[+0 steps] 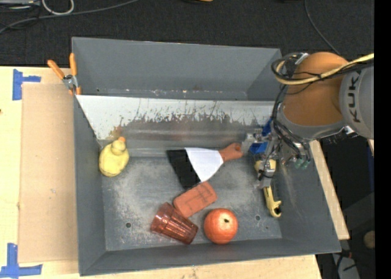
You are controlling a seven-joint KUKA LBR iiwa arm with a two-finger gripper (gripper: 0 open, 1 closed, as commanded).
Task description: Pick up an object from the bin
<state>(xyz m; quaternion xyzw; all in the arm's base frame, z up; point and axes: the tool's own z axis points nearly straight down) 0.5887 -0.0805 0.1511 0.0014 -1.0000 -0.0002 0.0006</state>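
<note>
My gripper (266, 163) hangs below the arm's wrist at the right side of the bin, near the right wall. Just in front of it a small yellow and black tool (272, 201) lies on the bin floor; whether the gripper touches it I cannot tell. To the gripper's left lies a black and white paintbrush with an orange handle (211, 159), its handle end pointing toward the gripper. A red apple (220, 225) sits near the front wall, left of the yellow tool.
A brick-red block (195, 198) and a red ribbed cup (174, 223) on its side lie at the front centre. The paintbrush's black bristles are at the end away from its handle. A yellow rubber duck (113, 157) stands at the left.
</note>
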